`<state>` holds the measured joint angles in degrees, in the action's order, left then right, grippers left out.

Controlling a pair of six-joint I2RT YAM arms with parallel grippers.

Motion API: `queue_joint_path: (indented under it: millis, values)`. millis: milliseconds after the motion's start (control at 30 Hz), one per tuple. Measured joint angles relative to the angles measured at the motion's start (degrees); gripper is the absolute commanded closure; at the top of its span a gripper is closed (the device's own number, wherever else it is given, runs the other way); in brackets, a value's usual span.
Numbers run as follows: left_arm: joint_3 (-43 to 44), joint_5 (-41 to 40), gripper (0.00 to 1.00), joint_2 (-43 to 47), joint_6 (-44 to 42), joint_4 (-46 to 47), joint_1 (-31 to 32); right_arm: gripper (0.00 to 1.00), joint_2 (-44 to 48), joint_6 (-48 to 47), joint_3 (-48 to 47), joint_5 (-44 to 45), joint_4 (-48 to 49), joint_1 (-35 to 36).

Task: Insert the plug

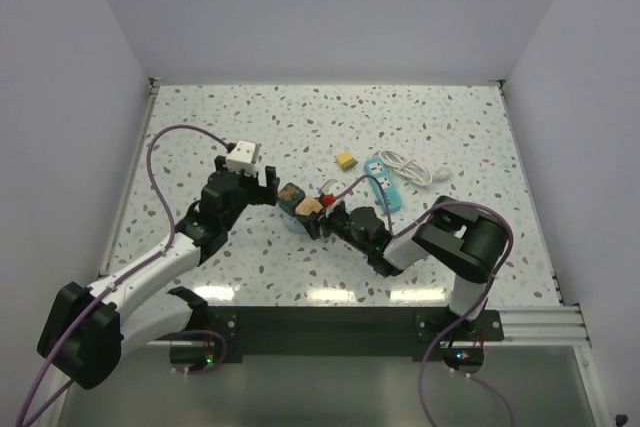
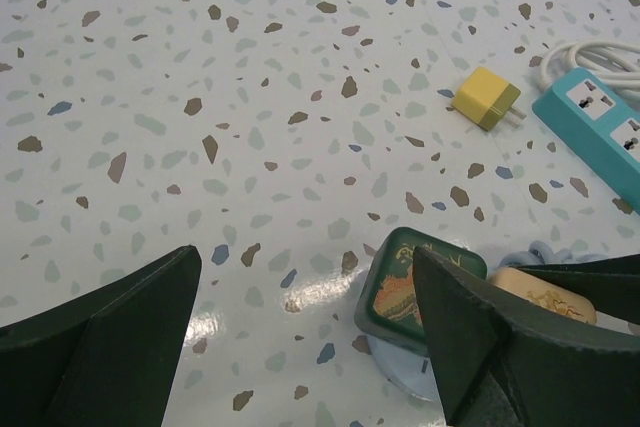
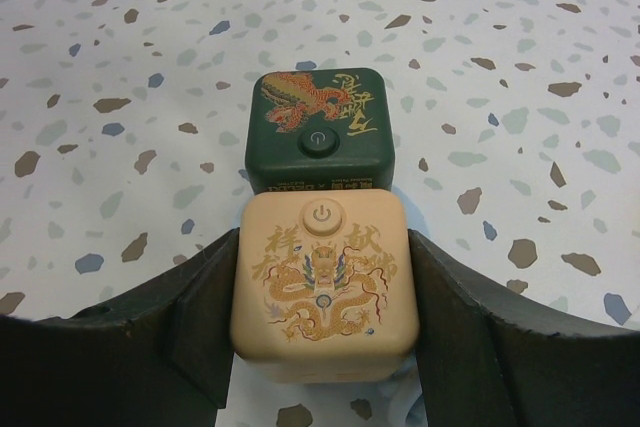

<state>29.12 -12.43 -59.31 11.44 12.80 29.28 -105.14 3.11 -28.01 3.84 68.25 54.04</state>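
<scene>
Speckled terrazzo table [image 1: 250,127], white walls [image 1: 320,7]. One green plug [image 3: 318,127] touches one tan cube [image 3: 322,247], clamped by the right claw [image 3: 322,292]; left claw [image 2: 305,267] gapes empty.

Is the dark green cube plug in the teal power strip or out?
Out: the green plug lies beside the tan cube, apart from the teal strip.

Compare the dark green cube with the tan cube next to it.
Colour: the green plug is dark green, the tan cube pale orange-tan. Grip: the tan cube is clamped in the right end effector; the green plug is ungripped. Shared: both are rounded cubes with dragon artwork and a power symbol, touching each other.
</scene>
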Motion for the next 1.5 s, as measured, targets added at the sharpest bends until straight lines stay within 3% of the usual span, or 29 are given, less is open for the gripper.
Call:
queue_joint_path:
  millis: [200,600,667,700,800,867,900,933,1233,1500]
  values:
    - [0.0,0.5,0.08,0.1,0.1,0.0,0.0,1.00,-1.4,0.8,-3.9,0.7,-2.1,0.7]
    - [0.0,0.3,0.06,6.4,1.6,0.0,0.0,1.00,-6.1,1.0,-20.1,1.9,-16.9,1.6]
    - [0.0,0.1,0.06,7.2,1.7,0.0,0.0,0.89,-6.0,1.0,-20.9,1.8,-18.5,1.6]
    - [0.0,0.0,0.06,7.4,1.7,0.0,0.0,0.76,-5.7,1.0,-21.1,1.7,-19.5,1.6]
    - [0.0,-0.3,0.06,7.5,1.9,-0.1,0.0,0.59,-4.4,0.9,-21.7,1.3,-22.7,1.6]
    - [0.0,-0.4,0.05,7.5,2.1,-0.1,0.0,0.54,-3.1,0.7,-21.8,1.0,-25.5,1.6]
    - [0.0,-0.5,0.05,7.5,2.2,-0.1,0.0,0.40,-2.5,0.6,-22.1,0.9,-27.1,1.6]
    - [0.0,-0.5,0.05,7.5,2.5,-0.1,0.0,0.35,-2.2,0.5,-22.5,0.7,-28.5,1.6]
    - [0.0,-0.9,0.05,7.8,2.8,-0.5,0.0,0.04,0.2,-0.8,-24.3,-1.2,-38.8,1.7]
    - [0.8,-0.9,0.05,7.3,2.7,-0.6,0.0,0.01,12.5,-2.3,-20.8,-0.8,-40.6,0.5]
